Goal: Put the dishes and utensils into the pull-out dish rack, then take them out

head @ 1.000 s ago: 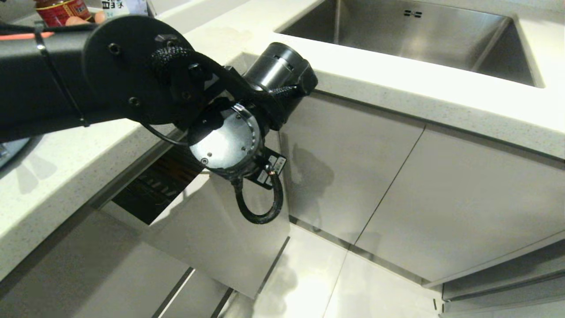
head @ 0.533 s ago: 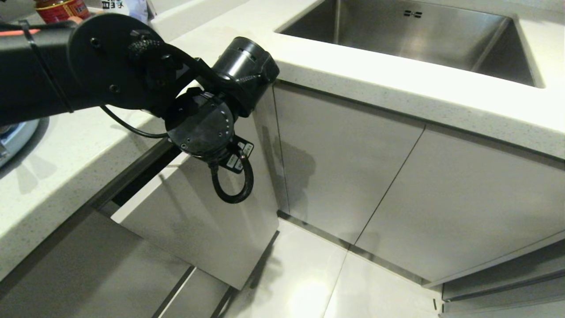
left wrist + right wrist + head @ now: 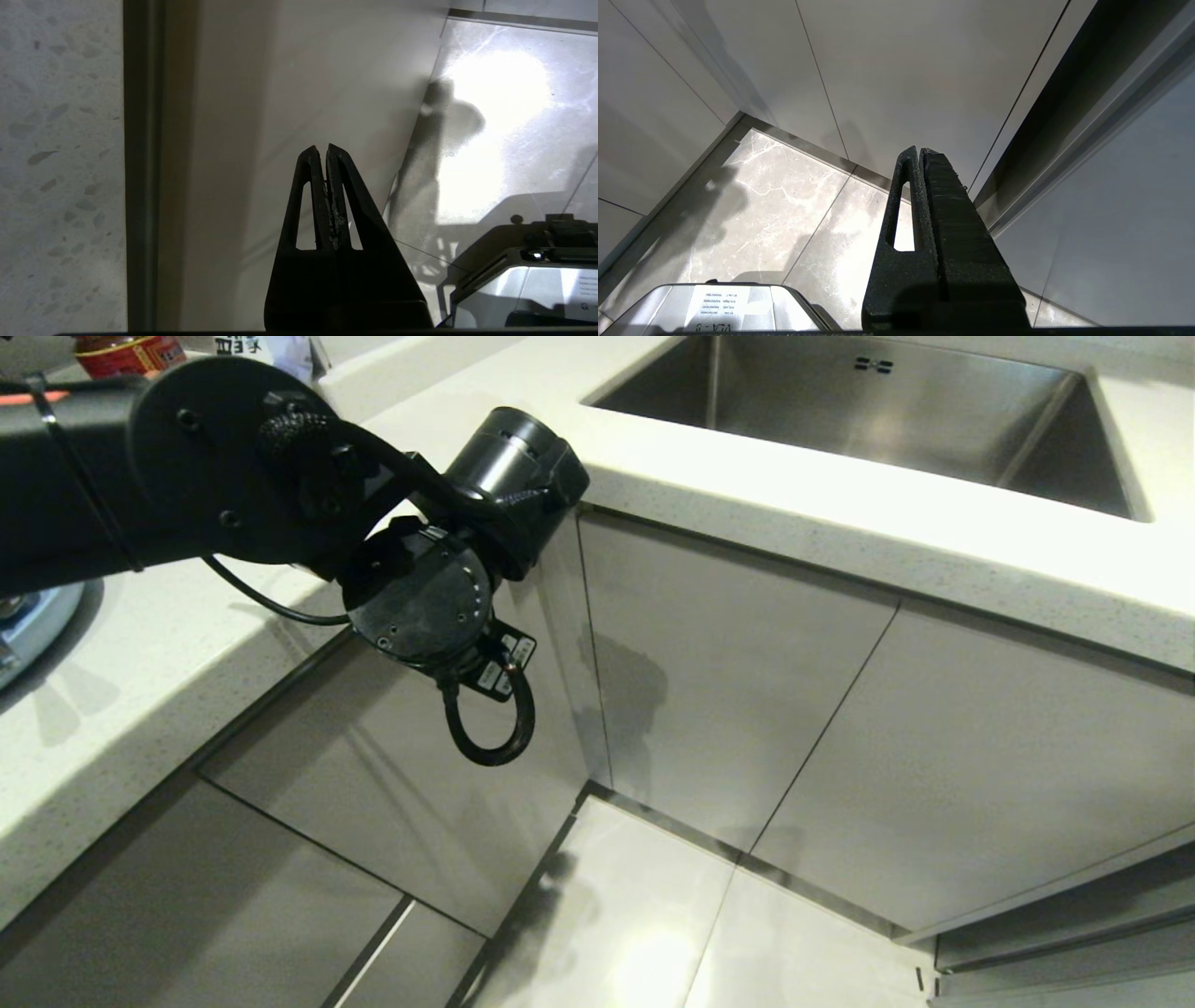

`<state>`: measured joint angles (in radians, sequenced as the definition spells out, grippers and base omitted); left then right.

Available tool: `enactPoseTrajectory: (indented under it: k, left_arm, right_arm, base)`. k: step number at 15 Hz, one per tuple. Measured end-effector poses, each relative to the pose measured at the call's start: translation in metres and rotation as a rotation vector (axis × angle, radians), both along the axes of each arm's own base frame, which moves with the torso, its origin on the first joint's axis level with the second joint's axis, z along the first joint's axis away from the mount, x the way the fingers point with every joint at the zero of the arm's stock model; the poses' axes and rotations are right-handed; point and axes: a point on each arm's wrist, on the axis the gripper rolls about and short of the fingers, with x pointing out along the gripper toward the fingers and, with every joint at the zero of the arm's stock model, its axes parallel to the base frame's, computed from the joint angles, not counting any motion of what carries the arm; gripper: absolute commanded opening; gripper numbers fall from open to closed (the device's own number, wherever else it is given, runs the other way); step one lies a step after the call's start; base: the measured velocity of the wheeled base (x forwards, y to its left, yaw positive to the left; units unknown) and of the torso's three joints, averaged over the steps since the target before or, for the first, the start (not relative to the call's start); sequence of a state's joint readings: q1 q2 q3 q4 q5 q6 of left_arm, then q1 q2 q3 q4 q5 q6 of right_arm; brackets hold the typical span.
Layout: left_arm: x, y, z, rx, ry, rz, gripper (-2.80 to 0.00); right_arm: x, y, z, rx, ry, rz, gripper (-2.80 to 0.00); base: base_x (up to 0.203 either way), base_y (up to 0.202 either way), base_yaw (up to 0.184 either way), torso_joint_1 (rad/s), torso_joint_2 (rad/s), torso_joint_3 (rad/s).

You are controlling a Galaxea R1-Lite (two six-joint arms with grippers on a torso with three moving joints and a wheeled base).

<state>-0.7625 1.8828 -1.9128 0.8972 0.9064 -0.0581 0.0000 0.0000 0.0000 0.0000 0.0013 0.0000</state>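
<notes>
A: Head view, count?

B: One arm in frame, the left arm point(image 3: 233, 476), coming in from the left over the white speckled counter point(image 3: 840, 513). Its wrist sits at the counter's edge, in front of the grey-white front panel point(image 3: 392, 775) of the pull-out dish rack. That panel lies flush with the neighbouring fronts, so the rack is pushed in, basket hidden. Part of one blue dish visible at the left edge. One steel sink point(image 3: 887, 411) far right. One red-labelled jar point(image 3: 126, 353) and one white printed pack point(image 3: 252, 347) at the far left edge. Pale glossy floor tiles point(image 3: 653, 933) below.

A: Left wrist view?

B: One claw, left gripper point(image 3: 322, 154), fingers clenched together, nothing between them. It's over the flat panel front. One dark vertical gap point(image 3: 142, 163) between panel and speckled counter edge. Polished floor with glare beyond. Part of the robot's base point(image 3: 523, 275) shows at the corner.

A: Right wrist view?

B: One claw, right gripper point(image 3: 920, 156), also clenched, empty, hanging low near the cabinets. Several plain cabinet fronts point(image 3: 924, 70) with thin seams, one dark recess point(image 3: 1087, 93) running diagonally. Marbled floor tiles point(image 3: 775, 219) below.
</notes>
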Motion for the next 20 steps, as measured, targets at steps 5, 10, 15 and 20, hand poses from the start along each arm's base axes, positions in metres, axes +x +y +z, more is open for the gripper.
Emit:
enactPoseTrajectory:
  k: [5,10,15,20]
  left_arm:
    - [-0.025,-0.001,0.024,-0.125,-0.034,-0.107,-2.8]
    - [-0.083,0.043,0.083,-0.441,-0.126,-0.346,-2.8]
    - [-0.15,0.144,0.119,-0.597,-0.322,-0.415,-2.8]
    - [-0.238,0.21,0.113,-0.558,-0.58,-0.328,-2.8]
  right_arm:
    - [0.0,0.0,0.0,0.0,0.0,0.0,-2.8]
    - [0.0,0.0,0.0,0.0,0.0,0.0,-2.8]
    - [0.0,0.0,0.0,0.0,0.0,0.0,-2.8]
    - [0.0,0.0,0.0,0.0,0.0,0.0,-2.8]
  base:
    - [0.0,0.0,0.0,0.0,0.0,0.0]
    - [0.0,0.0,0.0,0.0,0.0,0.0]
    - [0.0,0.0,0.0,0.0,0.0,0.0]
    - [0.0,0.0,0.0,0.0,0.0,0.0]
